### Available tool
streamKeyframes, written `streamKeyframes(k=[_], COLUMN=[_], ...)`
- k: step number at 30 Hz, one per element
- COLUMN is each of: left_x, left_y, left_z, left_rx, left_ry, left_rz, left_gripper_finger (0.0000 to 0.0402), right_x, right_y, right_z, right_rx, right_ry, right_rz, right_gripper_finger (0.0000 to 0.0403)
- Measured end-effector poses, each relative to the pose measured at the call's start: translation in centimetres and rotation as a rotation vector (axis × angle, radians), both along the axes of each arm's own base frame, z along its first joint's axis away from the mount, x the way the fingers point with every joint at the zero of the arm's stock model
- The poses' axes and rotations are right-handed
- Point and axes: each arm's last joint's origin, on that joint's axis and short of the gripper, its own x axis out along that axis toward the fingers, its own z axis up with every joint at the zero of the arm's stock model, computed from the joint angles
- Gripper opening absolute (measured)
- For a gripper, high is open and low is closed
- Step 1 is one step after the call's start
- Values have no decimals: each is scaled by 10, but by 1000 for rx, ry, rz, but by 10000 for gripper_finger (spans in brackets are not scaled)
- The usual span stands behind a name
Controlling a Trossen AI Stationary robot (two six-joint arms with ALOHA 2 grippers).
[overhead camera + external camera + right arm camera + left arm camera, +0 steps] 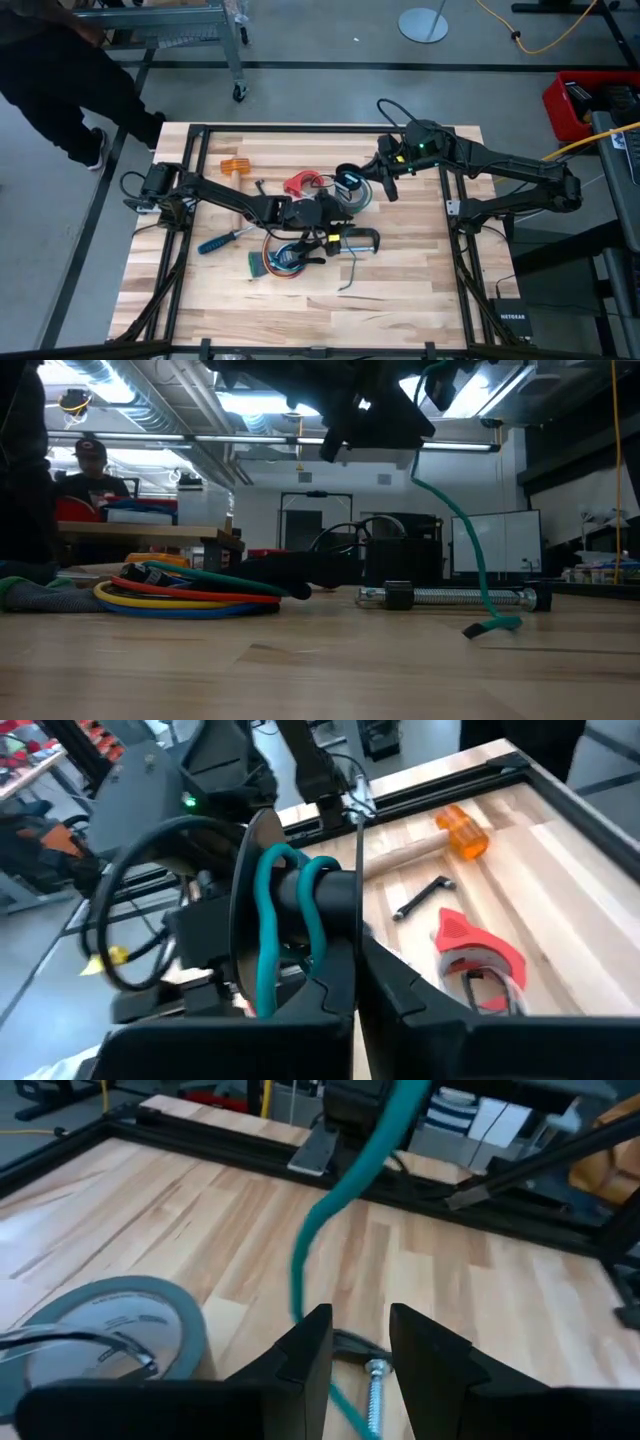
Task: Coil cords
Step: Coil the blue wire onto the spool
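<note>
A thin teal cord (pixel 455 510) hangs from my raised right gripper (pixel 358 945), which is shut. The cord's free end (pixel 490 626) lies on the table. On its way down the cord (pixel 330 1200) passes between the open fingers of my left gripper (pixel 360 1330); I cannot tell whether it touches them. The left gripper (pixel 330 212) hovers mid-table. The looped multicoloured bundle (pixel 285 258) lies flat on the wood near it. A small red piece (pixel 475 945) with thin wires lies farther back. My right gripper carries the teal cord in two loops (pixel 275 915) wound on a black spool, whose rim its shut fingers hold. The place where the fingers pinch the rim is hidden by the fingers themselves. The rest of the cord hangs slack below, its end on the table.
A metal screw clamp (pixel 355 240) lies beside the cord's end. A grey tape roll (pixel 110 1330), a blue-handled screwdriver (pixel 215 240), an orange-handled tool (pixel 460 830) and a hex key (pixel 420 898) lie about mid-table. A person (pixel 60 70) stands at the far left corner.
</note>
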Motion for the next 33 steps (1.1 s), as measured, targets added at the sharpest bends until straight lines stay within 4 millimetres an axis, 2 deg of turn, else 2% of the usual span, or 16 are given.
streamKeyframes(k=[13,33], left_x=[-1,2], left_y=[1,2], left_z=[-2,-4], left_rx=[16,44], left_ry=[19,0], left_rz=[29,46], left_gripper_finger=[95,95], right_x=[0,1], right_y=[2,2], right_z=[0,3], right_rx=[30,33], right_ry=[-6,-39], right_rz=[75,80], right_gripper_finger=[2,2])
